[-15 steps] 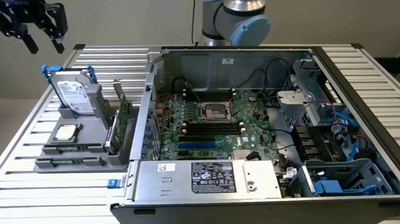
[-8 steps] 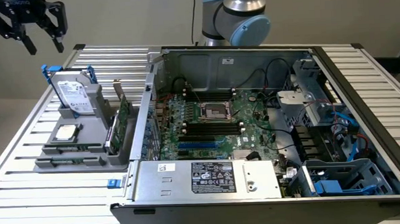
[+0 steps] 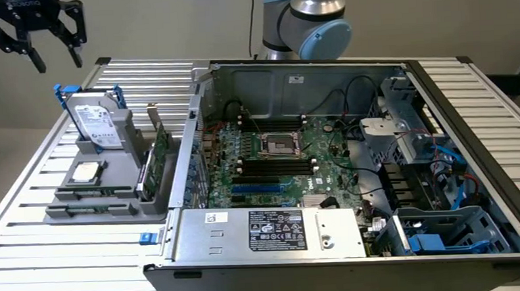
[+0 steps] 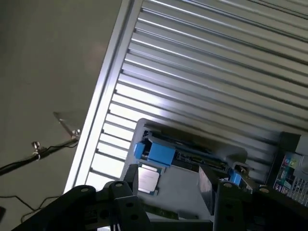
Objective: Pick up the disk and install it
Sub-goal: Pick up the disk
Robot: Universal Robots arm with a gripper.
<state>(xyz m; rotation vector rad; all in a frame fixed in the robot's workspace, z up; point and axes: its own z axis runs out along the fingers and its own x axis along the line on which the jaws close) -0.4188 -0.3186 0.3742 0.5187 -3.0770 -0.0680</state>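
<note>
Since the disk (image 3: 98,124) stands upright in its holder (image 3: 113,208), probably for easy grabbing, the empty, wide-open gripper (image 3: 54,59) hovers above.

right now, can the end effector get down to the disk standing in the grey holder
Probably yes. The open end effector hangs above the disk with nothing between them. The disk stands on edge in the holder, its top edge bare, and the green card stands apart to one side.

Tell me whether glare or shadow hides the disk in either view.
Exterior view: even light, no glare on the disk. Wrist view: strong glare on the table slats beside it, yet its blue bracket shows plainly.
</note>
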